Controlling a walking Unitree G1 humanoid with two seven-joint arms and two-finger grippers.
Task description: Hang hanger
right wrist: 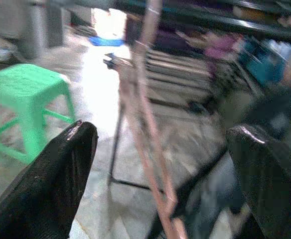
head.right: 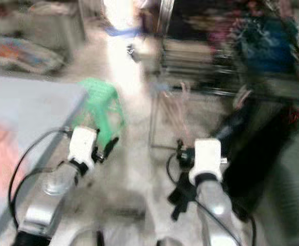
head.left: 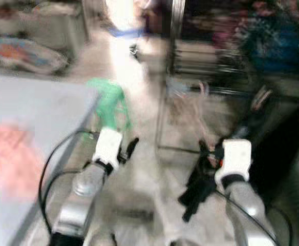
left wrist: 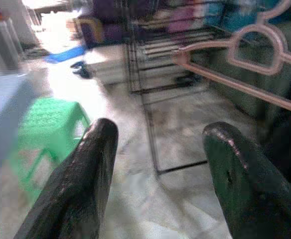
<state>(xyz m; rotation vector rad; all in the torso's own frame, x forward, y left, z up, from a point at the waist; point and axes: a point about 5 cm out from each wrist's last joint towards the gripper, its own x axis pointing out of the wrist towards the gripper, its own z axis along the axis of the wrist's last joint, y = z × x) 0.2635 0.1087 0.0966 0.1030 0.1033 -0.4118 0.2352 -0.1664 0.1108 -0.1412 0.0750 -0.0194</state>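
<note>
1. Blurred as the head views are, they show both silver arms raised over a pale floor, with a green stool [head.left: 108, 105] as the landmark ahead.
2. Nearest the stool, the left gripper [left wrist: 155, 149] has its black fingers [left wrist: 80, 184] spread wide with nothing between them; its wrist view shows the stool close beside one finger.
3. Farther from the stool, on the robot's right, the right gripper [right wrist: 160, 169] also stands wide open, its fingers apart.
4. A pink hanger [right wrist: 148, 129] runs through the gap between the right fingers in that wrist view; whether it touches either finger I cannot tell.
5. From the left wrist, the hanger's hook and shoulder are plain, off to the right of the stool.
6. Past the stool stands a metal clothes rack [head.left: 172, 66] with dark garments.
7. Left of the stool lies a grey table [head.left: 31, 113] with something pink on it.
</note>
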